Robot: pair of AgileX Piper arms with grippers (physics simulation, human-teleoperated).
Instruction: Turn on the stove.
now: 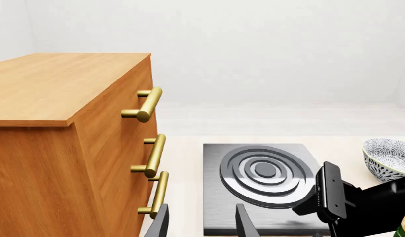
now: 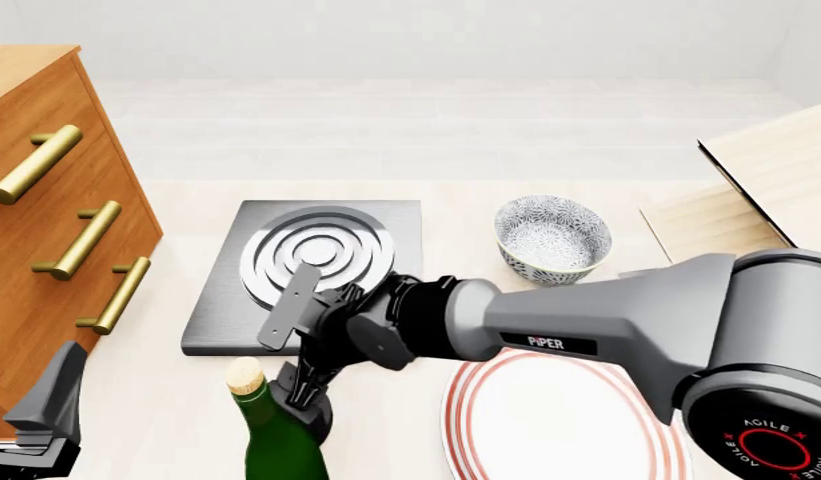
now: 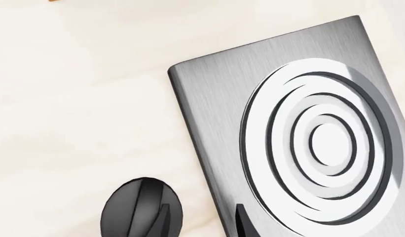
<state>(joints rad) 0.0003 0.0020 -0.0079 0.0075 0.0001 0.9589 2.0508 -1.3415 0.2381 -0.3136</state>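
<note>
Just off the stove's [image 2: 317, 270] near edge on the desk [image 2: 170, 400], the small rigid knob [image 3: 141, 213] is best pinched across its ridge, and the right tool [image 3: 201, 222] is held narrowly open right beside it.

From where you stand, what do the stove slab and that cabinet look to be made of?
The stove looks like brushed dark-grey metal, with fine streaks, and a paler ring burner. The cabinet looks like warm wood, faintly grained, with brass-like handles.

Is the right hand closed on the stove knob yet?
No. In the right wrist view the right hand hangs open over the knob, one fingertip above it, beside the stove.
</note>
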